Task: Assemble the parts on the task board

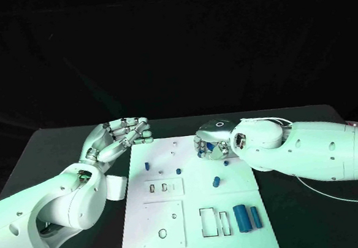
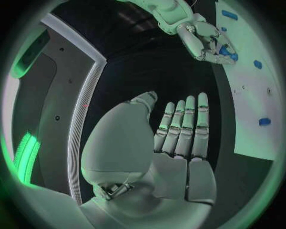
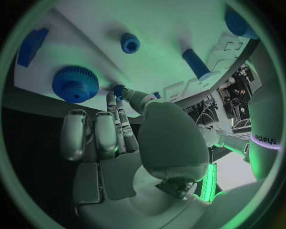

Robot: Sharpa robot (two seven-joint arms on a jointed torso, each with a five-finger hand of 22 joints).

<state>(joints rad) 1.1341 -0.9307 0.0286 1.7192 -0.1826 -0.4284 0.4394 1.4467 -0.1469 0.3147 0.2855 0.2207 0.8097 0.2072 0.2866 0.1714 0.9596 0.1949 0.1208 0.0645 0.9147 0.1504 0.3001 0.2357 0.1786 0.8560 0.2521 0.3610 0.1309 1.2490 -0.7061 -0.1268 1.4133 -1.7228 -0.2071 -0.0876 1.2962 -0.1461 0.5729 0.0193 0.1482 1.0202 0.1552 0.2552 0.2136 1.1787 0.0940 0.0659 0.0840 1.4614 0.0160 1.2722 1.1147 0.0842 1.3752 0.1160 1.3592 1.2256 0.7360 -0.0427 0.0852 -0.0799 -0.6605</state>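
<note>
Evidently working at the far part of the task board [image 1: 241, 184], near its right edge: right hand [image 1: 215, 139] reaching down over the white plate, fingertips [image 3: 119, 90] pinching a small blue part [image 3: 118, 88] just beside the blue gear [image 3: 75, 83], other fingers curling loosely alongside. Probably holding it so lightly in order to steer it toward a seat in the board, though not possible to tell which one. Sitting close by on the plate: a short blue knob [image 3: 130, 43] and a blue cylinder [image 3: 196, 64]. Lying unused at the near end, two larger blue cylinders [image 1: 247, 217] beside the rectangular cut-outs. Left hand [image 1: 120, 138] hovering at the board's far left corner, fingers partly curled, close together, gripping nothing, seemingly waiting clear of the work or getting ready to steady the plate.
</note>
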